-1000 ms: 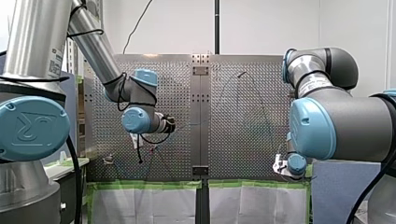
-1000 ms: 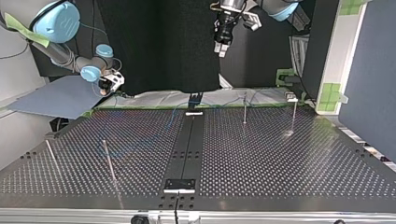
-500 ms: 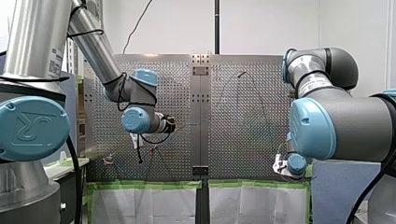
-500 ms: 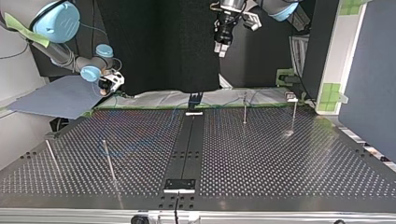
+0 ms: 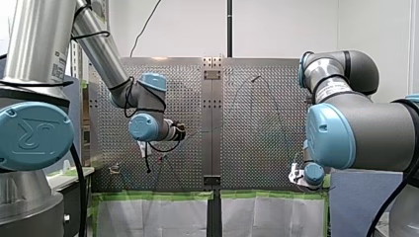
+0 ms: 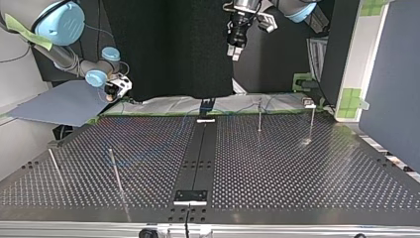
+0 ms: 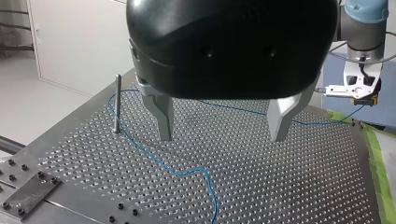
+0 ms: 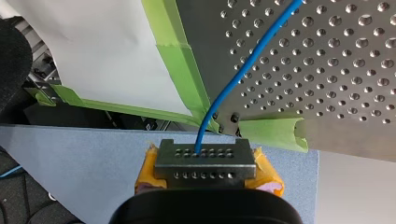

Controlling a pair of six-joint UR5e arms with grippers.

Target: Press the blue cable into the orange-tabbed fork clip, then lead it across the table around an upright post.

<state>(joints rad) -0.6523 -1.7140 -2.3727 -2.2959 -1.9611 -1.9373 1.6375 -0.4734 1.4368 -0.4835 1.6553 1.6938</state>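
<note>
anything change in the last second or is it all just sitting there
Nothing visibly moved, and nothing was taken hold of or let go. My left end effector stays open above the table. My right end effector stays shut on the blue cable, just off the table's edge.

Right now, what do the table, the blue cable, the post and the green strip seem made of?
Table: bare metal, maybe steel or aluminium; silvery sheen, drilled holes.
Cable: smooth plastic-looking jacket, slightly glossy.
Post: metal rod, grey with a bright highlight.
Strip: probably paper tape; matte, with a curled end.
</note>
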